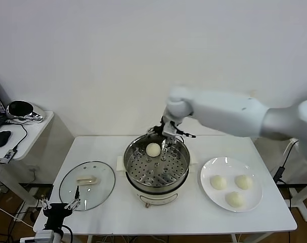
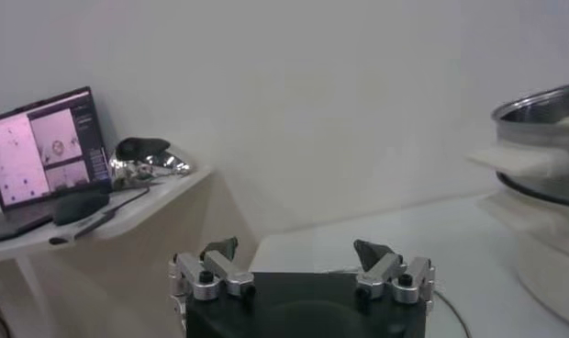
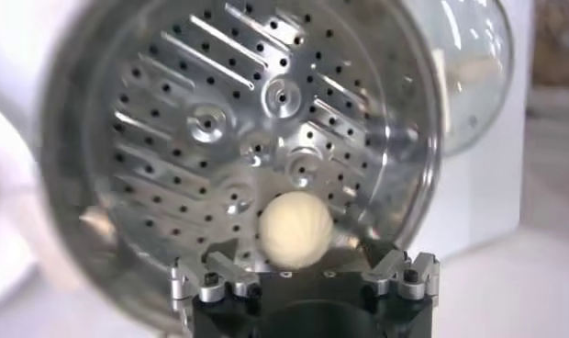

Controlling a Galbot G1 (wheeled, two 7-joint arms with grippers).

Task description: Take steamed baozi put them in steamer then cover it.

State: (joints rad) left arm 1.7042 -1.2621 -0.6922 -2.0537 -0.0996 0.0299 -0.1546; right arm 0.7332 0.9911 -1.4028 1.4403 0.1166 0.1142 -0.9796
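- At far left, a small white side desk (image 1: 29, 132) carrying an open laptop (image 2: 48, 156), a black mouse (image 1: 0, 138), a black-and-chrome headset (image 1: 20, 109) and cables.
- Behind everything, a plain white wall (image 1: 118, 55); below the table edges, brown floor with trailing wires.
- Left gripper (image 1: 58, 206) parked low off the near-left corner of the white rectangular table (image 1: 193, 215), jaws spread wide with nothing between them.
- Just beyond those open jaws, the round clear glass cover (image 1: 87, 185) with its metal rim and cream oblong handle, flat on the tabletop, beside the steamer and apart from it.
- At table centre, the round shiny stainless-steel steamer (image 1: 179, 174) with perforated tray, seated on a white electric base.
- Right gripper (image 1: 167, 135) hanging over the steamer's far rim, jaws parted and holding nothing.
- Directly ahead of those parted jaws, one cream-white round steamed baozi (image 3: 295, 229) resting on the perforated tray near the far wall.
- Well to the right of those jaws, a flat white round plate (image 1: 210, 169) bearing three more cream-white buns (image 1: 234, 190).
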